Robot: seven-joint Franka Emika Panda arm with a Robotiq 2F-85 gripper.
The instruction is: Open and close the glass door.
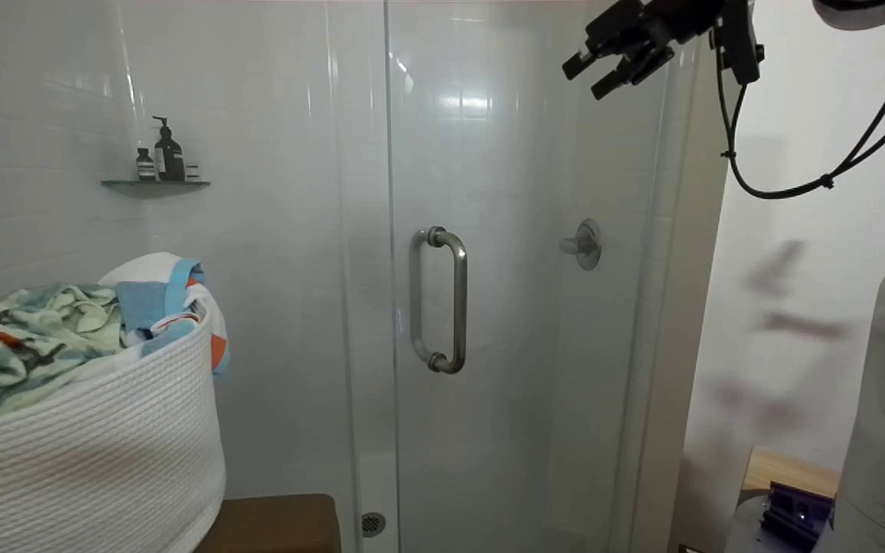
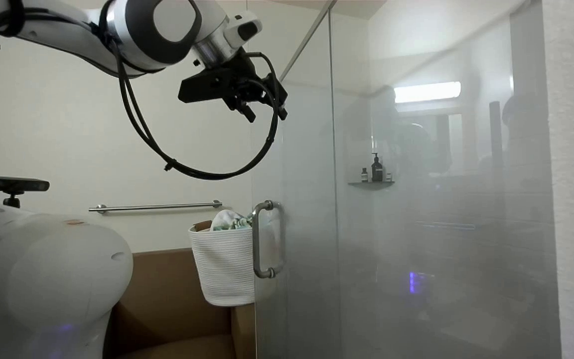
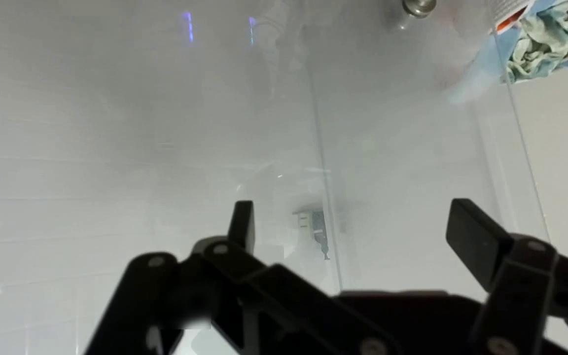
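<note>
We hold the gripper wide, likely to admit the handle near the side edge of the glass door.

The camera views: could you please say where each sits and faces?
In an exterior view: in front, facing the glass door; fingers and arm right.
In an exterior view: to one side, looking past the door toward a towel bar; arm left, fingers upper middle.
Wrist view: on the arm, facing the door; fingers below, scene inverted.
Both exterior views share handle, basket and bottles.
</note>
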